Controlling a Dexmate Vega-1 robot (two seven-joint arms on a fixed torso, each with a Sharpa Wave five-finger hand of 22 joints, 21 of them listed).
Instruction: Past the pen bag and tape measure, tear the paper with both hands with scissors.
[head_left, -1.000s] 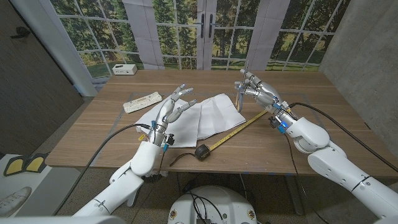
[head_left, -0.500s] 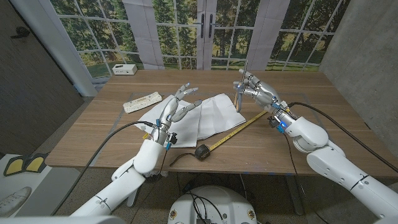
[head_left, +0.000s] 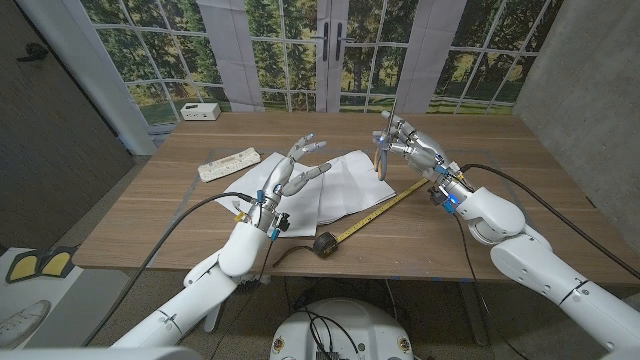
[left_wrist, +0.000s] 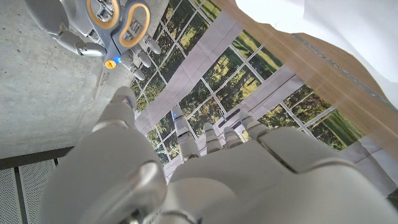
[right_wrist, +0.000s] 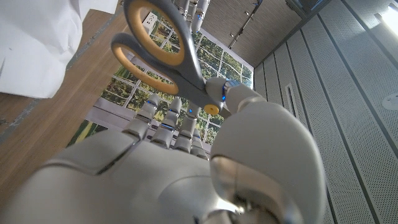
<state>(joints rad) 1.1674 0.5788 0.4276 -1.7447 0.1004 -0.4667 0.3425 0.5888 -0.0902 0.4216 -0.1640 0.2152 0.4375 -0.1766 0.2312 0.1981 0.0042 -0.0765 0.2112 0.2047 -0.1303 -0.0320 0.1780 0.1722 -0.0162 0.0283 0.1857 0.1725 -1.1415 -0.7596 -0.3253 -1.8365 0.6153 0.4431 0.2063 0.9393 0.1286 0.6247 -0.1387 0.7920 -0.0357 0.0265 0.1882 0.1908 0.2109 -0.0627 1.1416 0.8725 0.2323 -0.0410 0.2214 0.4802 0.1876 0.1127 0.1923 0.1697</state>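
White paper (head_left: 345, 180) lies in loose sheets mid-table. My left hand (head_left: 295, 170) hovers over its left part, fingers spread, holding nothing. My right hand (head_left: 412, 147) grips the scissors (head_left: 384, 150) just past the paper's right edge, blade tip up, handles down. The right wrist view shows the yellow-lined handles of the scissors (right_wrist: 160, 45) above my right hand (right_wrist: 174, 168), with the paper (right_wrist: 37, 43) beside them. In the left wrist view my left hand (left_wrist: 205, 168) reaches toward the scissors (left_wrist: 119, 22) and the paper (left_wrist: 348, 31).
A black tape measure (head_left: 324, 243) sits near the front edge, its yellow tape (head_left: 385, 206) running toward my right hand. A long white pen bag (head_left: 228, 162) lies left of the paper. A small white box (head_left: 201, 111) stands at the back left.
My left hand has moved forward and to the right over the paper, toward the scissors. My right hand has barely shifted and keeps its hold.
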